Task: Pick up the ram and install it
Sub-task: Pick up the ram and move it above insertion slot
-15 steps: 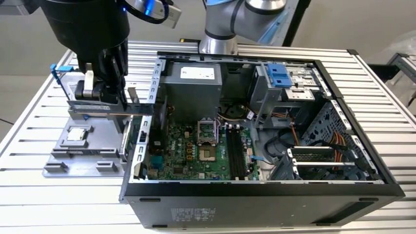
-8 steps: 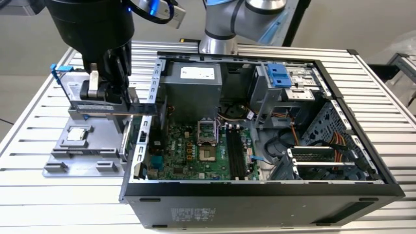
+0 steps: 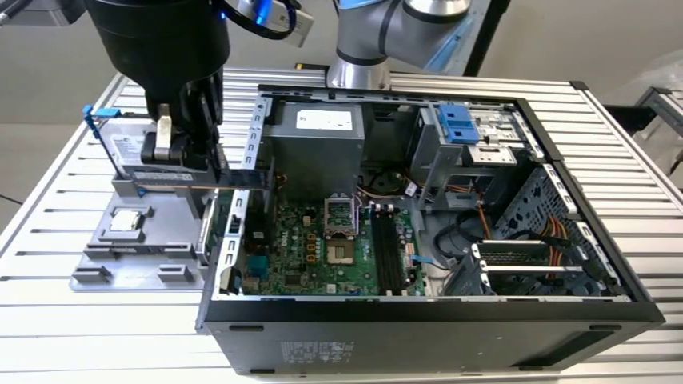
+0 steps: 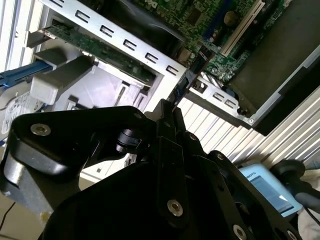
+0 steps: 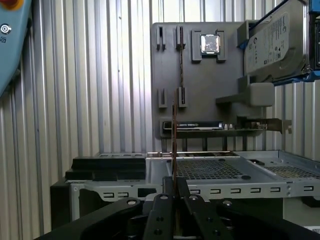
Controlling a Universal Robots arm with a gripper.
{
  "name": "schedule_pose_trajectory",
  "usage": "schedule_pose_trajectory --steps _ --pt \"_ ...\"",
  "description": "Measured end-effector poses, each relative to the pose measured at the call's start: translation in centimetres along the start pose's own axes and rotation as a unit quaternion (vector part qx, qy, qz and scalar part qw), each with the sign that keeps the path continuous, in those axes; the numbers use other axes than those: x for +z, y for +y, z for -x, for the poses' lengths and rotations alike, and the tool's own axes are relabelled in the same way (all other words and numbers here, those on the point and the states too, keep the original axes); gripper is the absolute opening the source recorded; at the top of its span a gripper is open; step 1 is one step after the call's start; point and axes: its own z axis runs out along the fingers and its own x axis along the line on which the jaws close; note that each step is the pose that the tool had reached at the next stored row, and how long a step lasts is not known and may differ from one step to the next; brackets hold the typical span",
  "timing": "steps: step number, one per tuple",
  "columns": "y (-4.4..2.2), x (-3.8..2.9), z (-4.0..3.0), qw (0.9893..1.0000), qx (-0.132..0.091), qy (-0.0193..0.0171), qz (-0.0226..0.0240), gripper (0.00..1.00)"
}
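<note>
End effector (image 5: pixel 174 184) grips ram (image 5: pixel 174 131) edge-on over case wall (image 5: pixel 235 190).

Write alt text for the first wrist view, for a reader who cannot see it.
A black gripper is closed on a thin ram stick, seen edge-on, with the metal frame of a computer case behind it. Beyond, a grey holder on the slatted table carries a square processor chip and a silver hard drive.
</note>
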Motion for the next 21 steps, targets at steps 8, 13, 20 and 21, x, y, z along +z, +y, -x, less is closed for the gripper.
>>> schedule_pose_trajectory --steps 8,13,20,21 --pt "-0.59 -0.01 0.02 1.0 0.0 0.0 0.0 0.0" --pt "-0.93 -0.02 0.03 1.0 0.0 0.0 0.0 0.0" --pt "-1.3 -0.03 0.05 1.0 0.0 -0.0001 0.0 0.0" --pt "-1.39 -0.03 0.05 1.0 0.0 0.0 0.0 0.0"
